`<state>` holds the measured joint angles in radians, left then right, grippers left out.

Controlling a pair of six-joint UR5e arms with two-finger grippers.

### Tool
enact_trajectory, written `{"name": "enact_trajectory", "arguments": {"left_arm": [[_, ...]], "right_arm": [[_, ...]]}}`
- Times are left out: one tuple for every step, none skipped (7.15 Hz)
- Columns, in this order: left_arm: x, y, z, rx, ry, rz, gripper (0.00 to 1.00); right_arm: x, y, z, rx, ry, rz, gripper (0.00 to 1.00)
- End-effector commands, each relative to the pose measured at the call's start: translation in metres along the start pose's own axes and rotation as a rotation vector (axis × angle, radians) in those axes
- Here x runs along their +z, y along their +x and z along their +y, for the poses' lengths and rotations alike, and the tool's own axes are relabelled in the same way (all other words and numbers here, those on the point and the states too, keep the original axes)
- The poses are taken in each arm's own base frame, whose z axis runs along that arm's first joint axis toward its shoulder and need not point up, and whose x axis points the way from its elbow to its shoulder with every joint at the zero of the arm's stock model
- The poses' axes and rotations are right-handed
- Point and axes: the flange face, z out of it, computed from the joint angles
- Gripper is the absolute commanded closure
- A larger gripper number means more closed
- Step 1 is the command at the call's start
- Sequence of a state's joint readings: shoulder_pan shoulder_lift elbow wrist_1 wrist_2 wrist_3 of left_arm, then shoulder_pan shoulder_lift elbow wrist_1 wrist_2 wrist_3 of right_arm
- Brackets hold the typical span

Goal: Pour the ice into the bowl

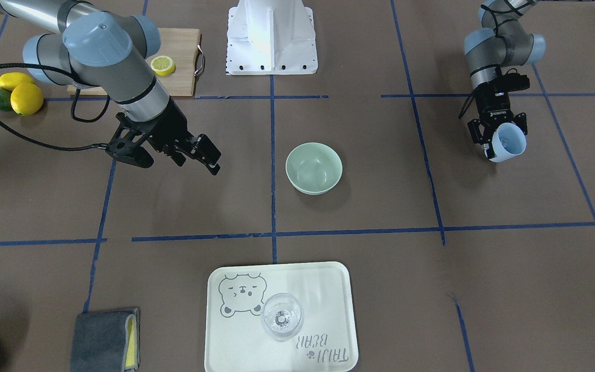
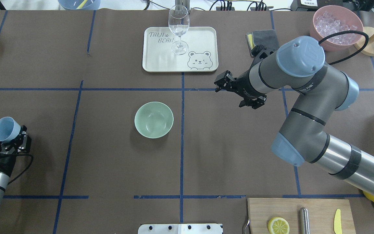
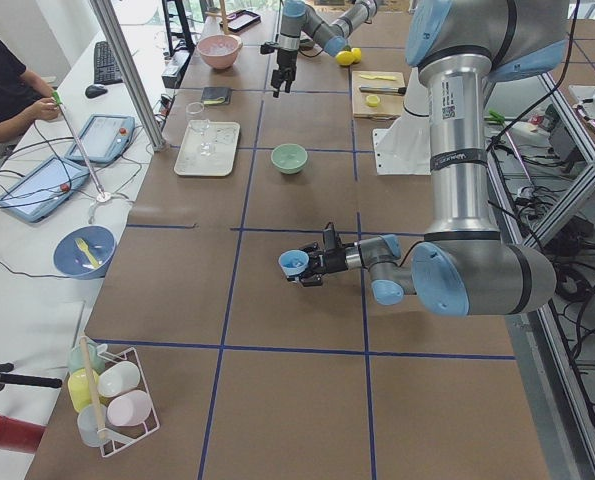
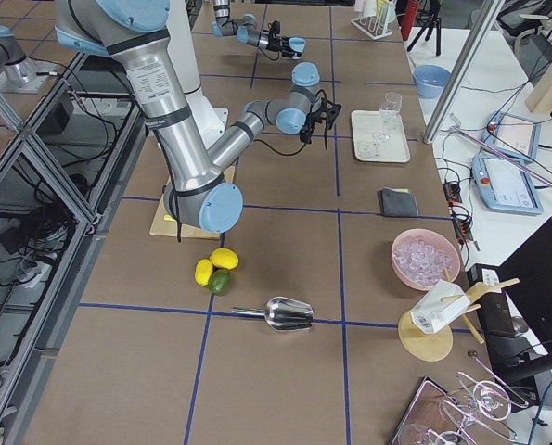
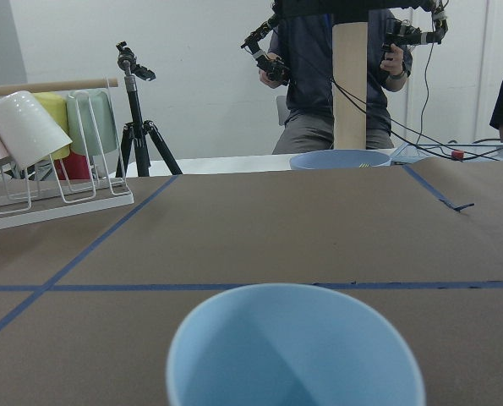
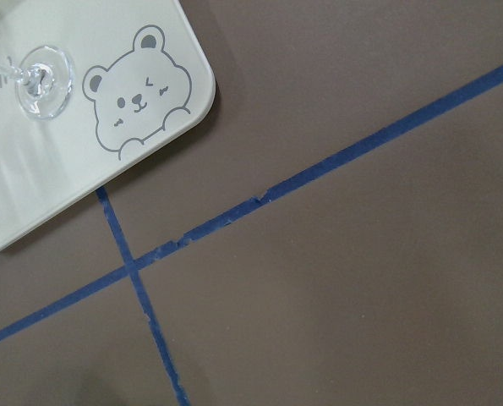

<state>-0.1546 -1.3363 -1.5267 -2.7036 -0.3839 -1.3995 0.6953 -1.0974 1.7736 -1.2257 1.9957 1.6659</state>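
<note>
Robotics lab, data-collection rig. Counter [image 2: 109, 162] papered brown and gridded with blue tape [image 2: 182, 146]. Two industrial robot arms [image 2: 304, 97] on a white base [image 1: 271, 36]. Aluminium post [image 3: 127, 75], camera tripod [image 5: 137, 110], loose cables. Operator [image 3: 2, 80] at a side desk with tablets [image 3: 102, 135] and a keyboard [image 3: 107, 62].

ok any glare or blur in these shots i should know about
Front-facing view: glare blows out the white robot base. Left wrist view: the blue cup at the bottom edge looks slightly soft. Overhead view: the bowl casts only a soft shadow.
</note>
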Motion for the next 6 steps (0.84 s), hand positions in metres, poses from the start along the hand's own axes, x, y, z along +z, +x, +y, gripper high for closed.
{"name": "enact_trajectory", "arguments": {"left_arm": [[-0.005, 0.022, -0.025, -0.021, 0.022, 0.094, 1.00], [-0.007, 0.050, -0.033, -0.091, 0.026, 0.140, 1.00], [-0.006, 0.095, -0.040, -0.003, 0.047, 0.173, 1.00], [-0.009, 0.132, -0.054, 0.159, 0.081, 0.194, 1.00], [-0.015, 0.184, -0.081, 0.174, 0.103, 0.242, 1.00], [-0.019, 0.243, -0.099, 0.106, 0.103, 0.305, 1.00]], "right_arm": [[0.000, 0.000, -0.001, -0.001, 0.001, -0.001, 0.00], [0.000, 0.001, -0.001, 0.000, 0.001, 0.001, 0.00], [-0.001, 0.001, -0.004, 0.002, 0.005, 0.001, 0.00], [-0.004, 0.001, -0.005, 0.003, 0.007, -0.003, 0.00], [-0.006, 0.001, -0.005, 0.003, 0.010, -0.007, 0.00], [-0.012, 0.011, -0.006, 0.005, 0.011, -0.006, 0.00]]}}
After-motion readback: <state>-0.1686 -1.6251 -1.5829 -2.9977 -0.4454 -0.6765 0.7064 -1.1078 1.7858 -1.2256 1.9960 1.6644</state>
